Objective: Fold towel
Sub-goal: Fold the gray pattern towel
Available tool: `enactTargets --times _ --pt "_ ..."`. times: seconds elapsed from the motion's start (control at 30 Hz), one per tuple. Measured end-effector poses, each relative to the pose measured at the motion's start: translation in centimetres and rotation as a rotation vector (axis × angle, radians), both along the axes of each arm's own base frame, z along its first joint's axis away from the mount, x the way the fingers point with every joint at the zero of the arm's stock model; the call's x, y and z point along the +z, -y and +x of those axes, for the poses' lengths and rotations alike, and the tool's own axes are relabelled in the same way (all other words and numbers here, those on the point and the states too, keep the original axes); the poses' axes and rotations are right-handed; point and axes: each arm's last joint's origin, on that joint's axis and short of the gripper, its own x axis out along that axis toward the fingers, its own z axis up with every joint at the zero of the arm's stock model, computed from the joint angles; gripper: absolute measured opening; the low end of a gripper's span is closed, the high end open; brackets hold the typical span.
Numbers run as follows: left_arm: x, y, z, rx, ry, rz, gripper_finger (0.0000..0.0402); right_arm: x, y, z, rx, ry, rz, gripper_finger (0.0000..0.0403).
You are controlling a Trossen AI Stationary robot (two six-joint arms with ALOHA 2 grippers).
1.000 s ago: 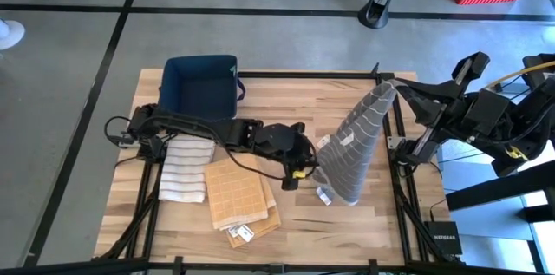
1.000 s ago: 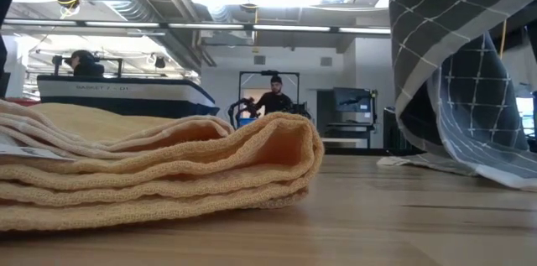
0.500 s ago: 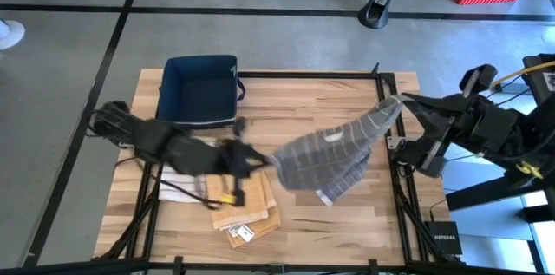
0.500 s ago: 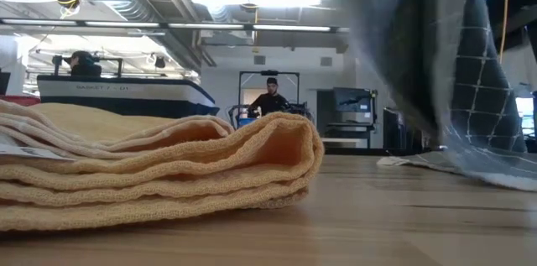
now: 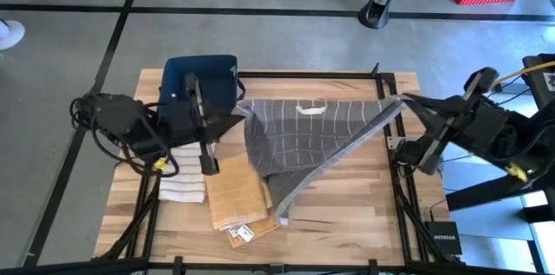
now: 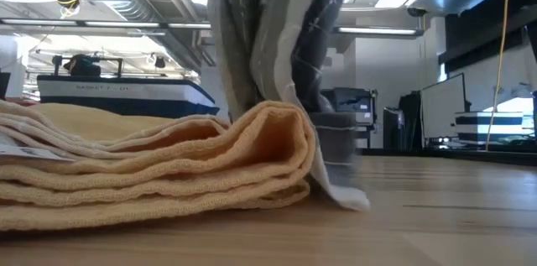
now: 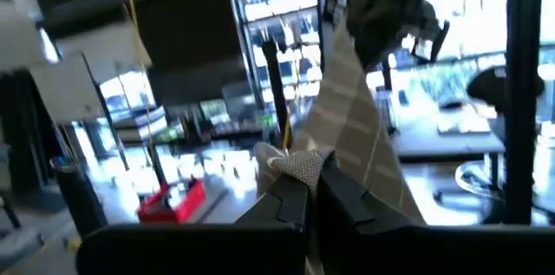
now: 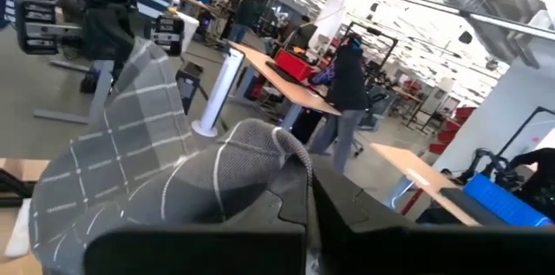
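Observation:
A grey checked towel [image 5: 303,136] is stretched in the air between my two grippers, above the middle of the wooden table [image 5: 347,214]. My left gripper [image 5: 240,114] is shut on its left upper corner, next to the blue bin. My right gripper [image 5: 401,100] is shut on the right upper corner, above the table's right edge. The towel's lower part hangs down. In the low view the towel [image 6: 277,39] drops behind a folded yellow towel [image 6: 168,165]. My left gripper pinches a corner of the towel [image 7: 301,166] between its two fingers, roughly level, pointing toward the table's right. The upper edge runs taut from there to the other gripper. The towel's lower corner [image 5: 282,214] rests on the table beside the yellow towel. My right gripper pinches the opposite upper corner [image 8: 260,149], where the cloth bunches into folds at the fingers. The fingers are level and point toward the table's left. The towel spreads away from the hold, lifted clear here and taut along its upper edge.
A folded yellow towel [image 5: 238,195] and a white striped towel [image 5: 184,180] lie at the table's near left. A blue bin [image 5: 201,84] stands at the far left. Bare wood lies at the near right. A black frame runs around the table's edges.
My left gripper has risen from the hanging towel's lower part and swung toward the table's far left, carrying one corner with it. The towel, which hung as a narrow cone from my right gripper, is now spread out wide between both grippers. My right gripper has stayed in place.

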Motion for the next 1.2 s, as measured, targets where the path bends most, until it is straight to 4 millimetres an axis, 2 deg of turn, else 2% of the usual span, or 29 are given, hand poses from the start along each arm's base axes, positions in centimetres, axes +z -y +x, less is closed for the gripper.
enactTargets --times 0.2,0.37,0.5,0.63,0.8,0.97,1.0,1.1,1.2 --pt "1.5 -0.2 -0.3 0.034 0.098 0.079 0.0004 1.3 3.0 -1.9 0.001 0.052 0.085 0.0005" --pt "1.9 -0.4 -0.4 0.074 0.106 0.145 0.0005 2.5 6.7 -5.4 0.096 0.113 0.204 0.0005" --pt "1.7 -0.8 -0.2 0.124 0.076 0.155 0.0005 2.6 8.0 -7.4 0.218 0.127 0.269 0.0005" --pt "1.3 -1.2 0.0 0.173 0.029 0.15 0.0005 1.1 7.3 -8.0 0.31 0.106 0.252 0.0005" --pt "1.1 -1.2 0.1 0.178 0.008 0.152 0.0005 -2.3 6.3 -8.0 0.358 0.089 0.229 0.0003" --pt "0.8 -1.2 0.1 0.171 -0.001 0.131 0.0005 -5.8 6.7 -8.1 0.41 0.05 0.305 0.0002" --pt "0.7 -1.1 0.2 0.169 -0.012 0.135 0.0005 -6.0 6.4 -8.0 0.418 0.058 0.368 0.0002" --pt "0.2 -1.1 0.3 0.162 -0.053 0.139 0.0005 -6.4 5.1 -7.5 0.441 0.025 0.333 0.0002" --pt "-0.2 -1.1 0.3 0.162 -0.085 0.138 0.0005 -6.5 4.8 -7.4 0.452 0.014 0.322 0.0002"
